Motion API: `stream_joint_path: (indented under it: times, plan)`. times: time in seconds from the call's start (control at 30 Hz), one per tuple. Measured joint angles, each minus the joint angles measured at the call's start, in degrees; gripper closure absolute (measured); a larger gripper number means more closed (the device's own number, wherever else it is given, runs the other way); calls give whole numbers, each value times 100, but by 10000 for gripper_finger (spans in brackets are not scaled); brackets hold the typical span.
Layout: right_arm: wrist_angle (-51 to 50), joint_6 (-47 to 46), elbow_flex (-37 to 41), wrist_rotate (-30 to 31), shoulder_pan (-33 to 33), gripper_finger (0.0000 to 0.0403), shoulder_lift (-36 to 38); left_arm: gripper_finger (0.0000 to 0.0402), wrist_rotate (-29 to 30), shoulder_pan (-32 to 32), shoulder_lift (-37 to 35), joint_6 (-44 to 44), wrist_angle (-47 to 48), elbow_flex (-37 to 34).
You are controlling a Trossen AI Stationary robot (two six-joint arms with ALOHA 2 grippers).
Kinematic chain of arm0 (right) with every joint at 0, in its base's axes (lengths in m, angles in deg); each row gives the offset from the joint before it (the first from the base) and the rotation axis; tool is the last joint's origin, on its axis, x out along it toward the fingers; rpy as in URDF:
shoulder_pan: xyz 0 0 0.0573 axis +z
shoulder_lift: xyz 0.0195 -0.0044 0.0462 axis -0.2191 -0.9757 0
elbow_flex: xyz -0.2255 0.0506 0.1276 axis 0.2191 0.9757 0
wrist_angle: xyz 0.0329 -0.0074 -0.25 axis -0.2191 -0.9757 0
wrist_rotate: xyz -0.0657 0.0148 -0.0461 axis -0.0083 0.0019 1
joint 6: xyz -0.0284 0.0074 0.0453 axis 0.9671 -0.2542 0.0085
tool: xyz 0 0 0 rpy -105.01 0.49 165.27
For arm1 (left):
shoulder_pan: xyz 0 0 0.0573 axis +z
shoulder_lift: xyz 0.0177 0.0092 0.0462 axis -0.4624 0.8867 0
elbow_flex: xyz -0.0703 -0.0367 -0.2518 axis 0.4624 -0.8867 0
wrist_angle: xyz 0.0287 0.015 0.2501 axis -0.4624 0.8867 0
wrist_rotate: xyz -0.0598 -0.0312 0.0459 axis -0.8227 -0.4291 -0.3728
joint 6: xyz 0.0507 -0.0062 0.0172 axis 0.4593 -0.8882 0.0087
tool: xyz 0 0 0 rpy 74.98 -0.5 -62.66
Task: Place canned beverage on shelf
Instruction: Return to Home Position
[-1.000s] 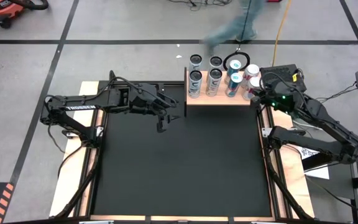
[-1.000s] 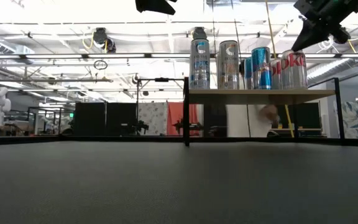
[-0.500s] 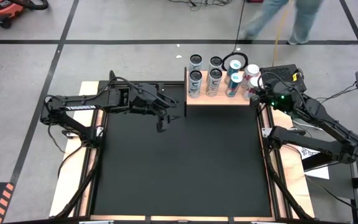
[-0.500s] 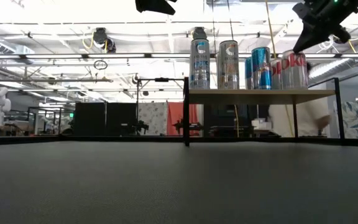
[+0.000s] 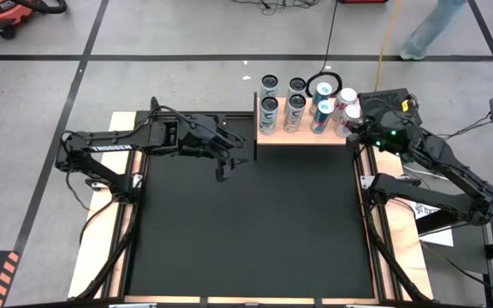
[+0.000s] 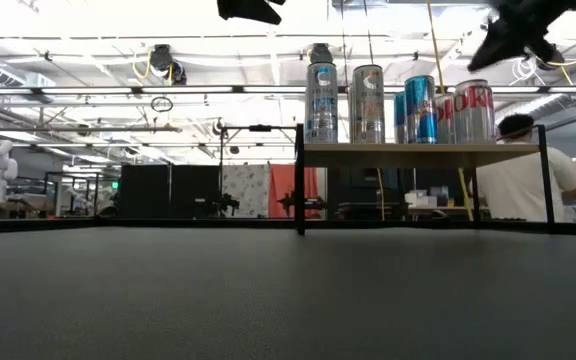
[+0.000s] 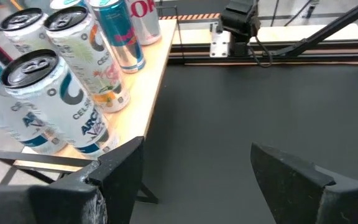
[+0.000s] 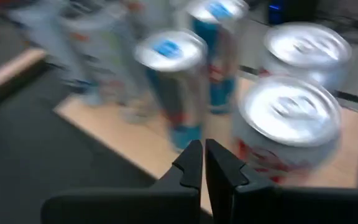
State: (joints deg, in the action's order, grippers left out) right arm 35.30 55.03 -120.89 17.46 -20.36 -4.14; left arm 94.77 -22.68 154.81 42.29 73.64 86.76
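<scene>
Light-wood shelf stands at the far edge of your black mat, raised on black legs, and it carries eight cans in two rows of four. The red-silver cans sit upright at its right end, one behind the other. Next to them are the blue cans, and then two columns of white cans that fill the left half. From the low view every can looks upright, and the columns stand close together.

Your right gripper is just off the shelf's right end, above and near the front red-silver can. Its fingers are pressed together with nothing between them. In its wrist view both red-silver tops lie just ahead of the fingertips and clear of them.

Your left gripper hangs over the mat near the shelf's left front corner, apart from the shelf. Its fingers are spread wide and empty. Its wrist view looks past them at the nearest white cans and the shelf's front edge.

Beyond the table, a person in a white top shows behind the shelf's right leg in the low view.
</scene>
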Motion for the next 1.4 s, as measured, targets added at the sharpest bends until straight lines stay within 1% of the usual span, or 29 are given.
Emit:
stream_joint_path:
  times: [0.17,0.3,0.33,0.4,0.47,0.53,0.63,0.77,0.87,1.0,1.13,1.23,1.3,1.4]
  plan:
    - [21,113,-500,-898,0,403,76,109,332,2,-212,6,197,0]
    - [-187,145,-861,-970,2,403,158,109,421,2,-443,-52,685,0]
    - [-229,246,-933,-973,2,403,197,109,421,2,-491,-53,812,0]
    - [-256,767,-1037,-1129,2,403,335,109,424,2,-603,-58,978,0]
    - [-273,1338,-1056,-1535,2,403,516,109,522,0,-743,-212,1116,0]
    - [-266,1502,-1056,-1869,2,403,734,109,728,0,-902,-337,1225,0]
    - [-176,1510,-1056,-1866,2,403,1154,109,1010,-1,-1168,-424,1380,0]
    - [-79,1675,-1053,-1862,2,403,1753,109,1178,-9,-1620,-507,1612,0]
    - [181,1738,-959,-2029,2,403,2224,109,1368,-7,-1958,-637,1681,-76]
    - [485,1747,-617,-2167,2,403,2778,109,1754,-7,-2593,-668,1460,-625]
    - [685,1787,-75,-2165,2,403,3216,109,2218,-7,-3250,-813,986,-1508]
    - [761,1831,261,-2205,2,403,3281,109,2276,-4,-3755,-953,558,-2207]
    - [808,1942,467,-2340,2,403,3247,109,2276,-6,-4051,-1081,271,-2655]
    - [1230,2202,921,-2931,2,403,3250,109,2275,-6,-4433,-1220,-101,-3328]
